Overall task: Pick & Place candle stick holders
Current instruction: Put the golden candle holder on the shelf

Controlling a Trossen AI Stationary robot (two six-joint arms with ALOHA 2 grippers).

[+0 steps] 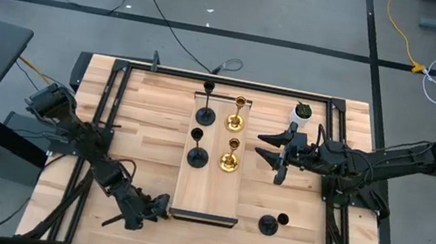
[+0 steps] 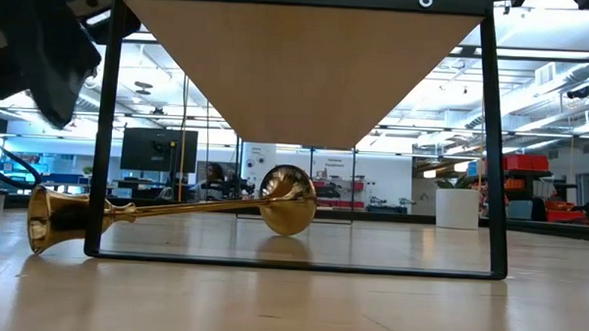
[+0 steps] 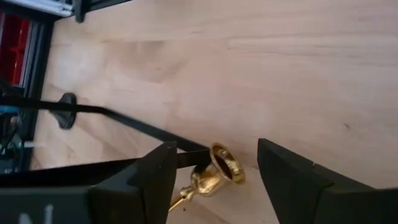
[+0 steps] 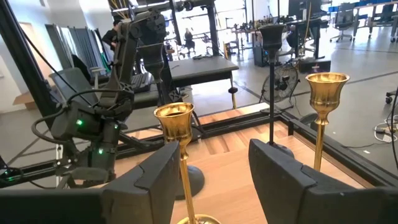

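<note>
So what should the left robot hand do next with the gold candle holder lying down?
Probably move down and close gently on it. The gold holder lies on its side below the left gripper's open fingers, mostly under the wooden tray, not yet gripped.

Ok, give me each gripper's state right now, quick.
Left gripper: jaws open above the fallen gold candle stick holder, not gripping it.
Right gripper: jaws open, empty, beside the two upright gold holders.

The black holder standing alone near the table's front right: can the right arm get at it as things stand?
Probably yes. The black holder stands upright on bare table, nothing beside it. The right claw hovers open by the board, and the table between looks free.
</note>
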